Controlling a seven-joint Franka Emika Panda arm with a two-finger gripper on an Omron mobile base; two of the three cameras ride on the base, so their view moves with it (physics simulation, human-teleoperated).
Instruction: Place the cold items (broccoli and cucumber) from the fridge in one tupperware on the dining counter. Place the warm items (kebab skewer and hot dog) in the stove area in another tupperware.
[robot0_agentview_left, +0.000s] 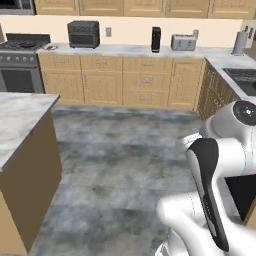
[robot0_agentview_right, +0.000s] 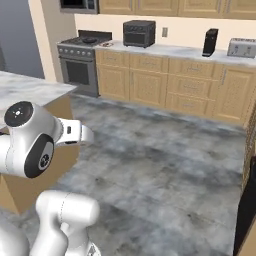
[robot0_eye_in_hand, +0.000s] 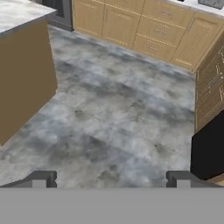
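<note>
My gripper (robot0_eye_in_hand: 111, 180) hangs over the grey kitchen floor, its fingertips (robot0_eye_in_hand: 43, 179) wide apart and open with nothing between them. The marble-topped dining counter (robot0_agentview_left: 20, 117) (robot0_agentview_right: 27, 86) (robot0_eye_in_hand: 19, 13) stands to the left of the arm, and its top is bare where it shows. The stove (robot0_agentview_left: 20, 55) (robot0_agentview_right: 82, 52) is at the far wall, with a small plate (robot0_agentview_left: 50, 47) (robot0_agentview_right: 106, 44) beside it; what lies on the plate is too small to tell. The broccoli, cucumber, tupperware and fridge are out of view.
On the back counter (robot0_agentview_left: 130, 50) stand a toaster oven (robot0_agentview_left: 83, 34) (robot0_agentview_right: 139, 33), a black coffee machine (robot0_agentview_left: 156, 39) (robot0_agentview_right: 210, 42) and a toaster (robot0_agentview_left: 183, 42) (robot0_agentview_right: 242, 47). A sink (robot0_agentview_left: 242, 75) sits on the right counter. Open floor (robot0_agentview_left: 125, 150) lies ahead.
</note>
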